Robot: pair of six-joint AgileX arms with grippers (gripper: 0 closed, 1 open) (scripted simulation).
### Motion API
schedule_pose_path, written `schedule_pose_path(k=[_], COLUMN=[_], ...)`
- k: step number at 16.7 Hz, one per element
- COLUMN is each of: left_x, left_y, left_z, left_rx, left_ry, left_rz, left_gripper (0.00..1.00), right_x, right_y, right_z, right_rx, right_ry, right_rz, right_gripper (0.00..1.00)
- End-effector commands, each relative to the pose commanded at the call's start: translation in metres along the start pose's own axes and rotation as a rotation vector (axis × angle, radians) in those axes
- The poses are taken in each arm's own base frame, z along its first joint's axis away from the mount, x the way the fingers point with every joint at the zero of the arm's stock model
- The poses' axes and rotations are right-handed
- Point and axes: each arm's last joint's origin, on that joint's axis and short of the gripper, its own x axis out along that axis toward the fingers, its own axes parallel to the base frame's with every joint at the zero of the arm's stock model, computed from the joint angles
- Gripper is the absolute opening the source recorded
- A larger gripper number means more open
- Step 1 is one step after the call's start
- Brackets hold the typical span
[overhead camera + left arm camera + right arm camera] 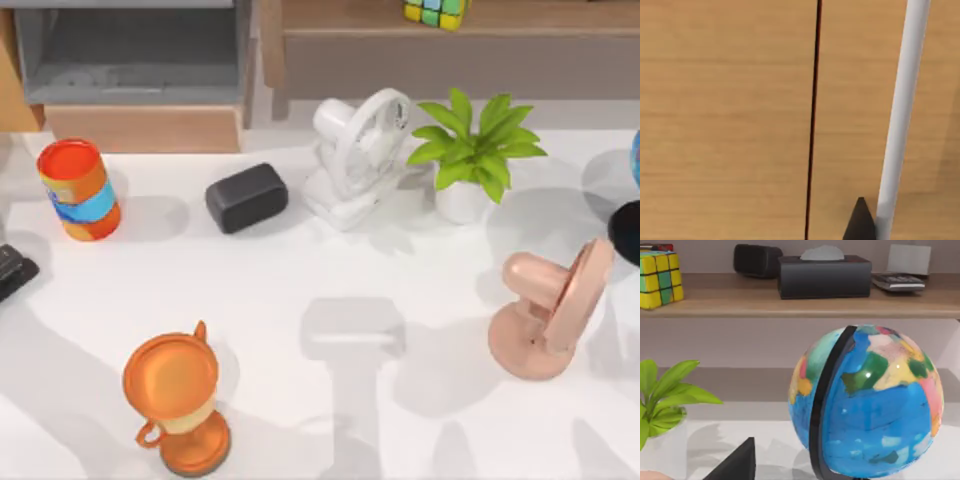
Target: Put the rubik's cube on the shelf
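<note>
The rubik's cube (436, 11), with yellow and green squares, rests on the shelf (540, 16), a light-brown wooden ledge along the table's back right. In the right wrist view the rubik's cube (659, 278) stands upright on the shelf (790, 302) with nothing touching it. A dark part of my right gripper (735, 464) shows low in that view, well below the ledge, between the plant and the globe. A dark tip of my left gripper (860, 225) shows against a wooden surface beside a white bar.
On the shelf stand a black tissue box (825, 276), a dark case (757, 260) and a calculator (898, 282). On the table are a globe (865, 400), plant (470, 150), white fan (360, 155), pink fan (550, 310), dark block (247, 197), can (80, 188) and trophy (180, 400). A grey cubby (130, 50) sits at the back left.
</note>
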Motion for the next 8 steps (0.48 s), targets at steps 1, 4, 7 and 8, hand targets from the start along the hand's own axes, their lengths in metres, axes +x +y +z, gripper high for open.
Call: schedule_pose_path(k=[1,4,7,8], left_x=[0.0,0.0,0.0,0.0], left_y=[0.0,0.0,0.0,0.0], left_z=[0.0,0.0,0.0,0.0], left_rx=[0.0,0.0,0.0,0.0], left_ry=[0.0,0.0,0.0,0.0], left_rz=[0.0,0.0,0.0,0.0], left_gripper=[0.9,1.0,1.0,1.0], right_x=[0.0,0.0,0.0,0.0], right_y=[0.0,0.0,0.0,0.0], right_z=[0.0,0.0,0.0,0.0], right_rx=[0.0,0.0,0.0,0.0], right_ry=[0.0,0.0,0.0,0.0], right_rz=[0.0,0.0,0.0,0.0], right_gripper=[1.0,1.0,1.0,1.0])
